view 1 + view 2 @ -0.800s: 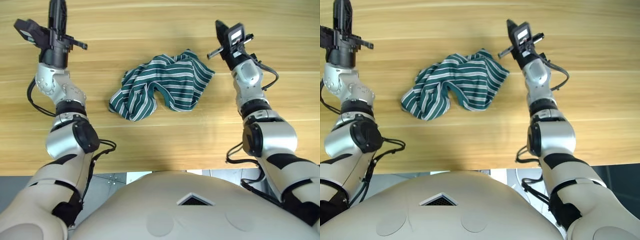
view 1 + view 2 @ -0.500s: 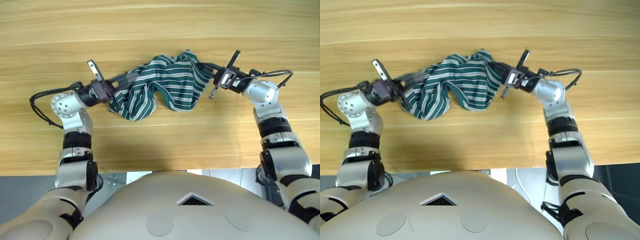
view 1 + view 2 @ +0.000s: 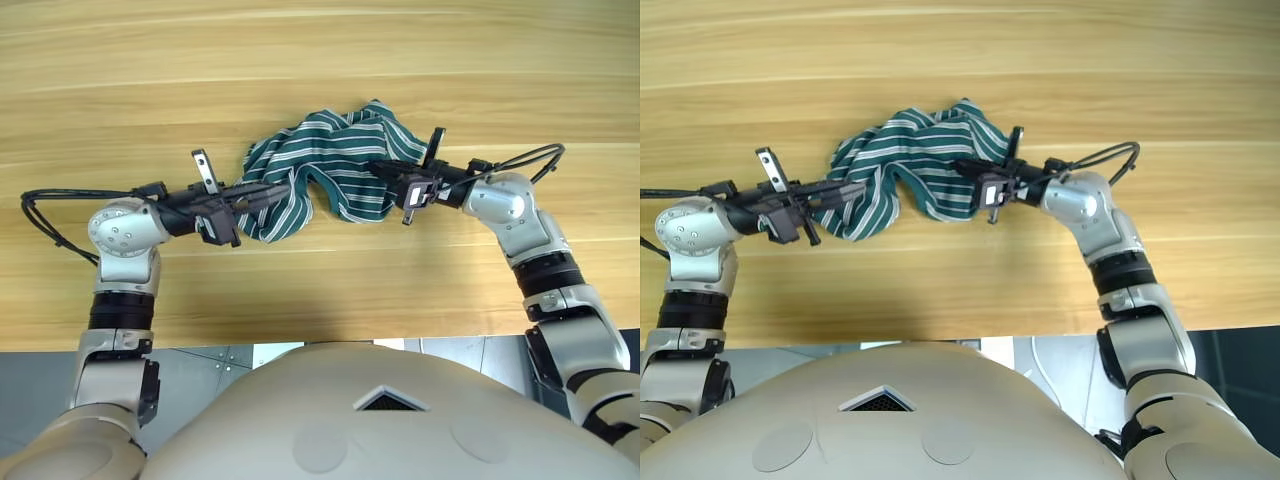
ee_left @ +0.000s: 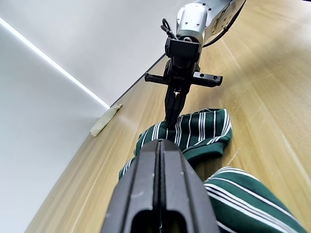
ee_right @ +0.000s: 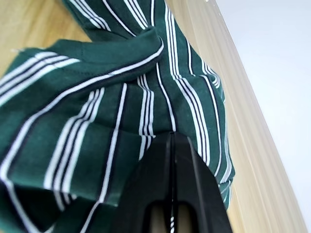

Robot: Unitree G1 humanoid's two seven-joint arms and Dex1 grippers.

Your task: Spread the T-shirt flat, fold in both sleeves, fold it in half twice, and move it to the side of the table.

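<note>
A green T-shirt [image 3: 335,165] with white stripes lies crumpled in a heap at the middle of the wooden table [image 3: 300,60]. My left gripper [image 3: 288,186] lies low and points in from the left. It is shut, with its tips at the shirt's near left fold [image 4: 243,194]. My right gripper [image 3: 377,166] points in from the right. It is shut too, and its tips [image 5: 171,136] rest against the striped cloth [image 5: 97,97] of the right part. From the left wrist view the right gripper [image 4: 171,119] dips onto the shirt. I see no cloth between either pair of fingers.
Bare wood surrounds the shirt on all sides. The table's near edge [image 3: 300,345] runs just in front of my arms, with grey floor below it. A small pale scrap [image 4: 104,124] lies at the table's far edge by the wall.
Both arms came down from raised poses at the far sides of the table. Both grippers closed in on the shirt, the left to its near left fold, the right onto its right part.
</note>
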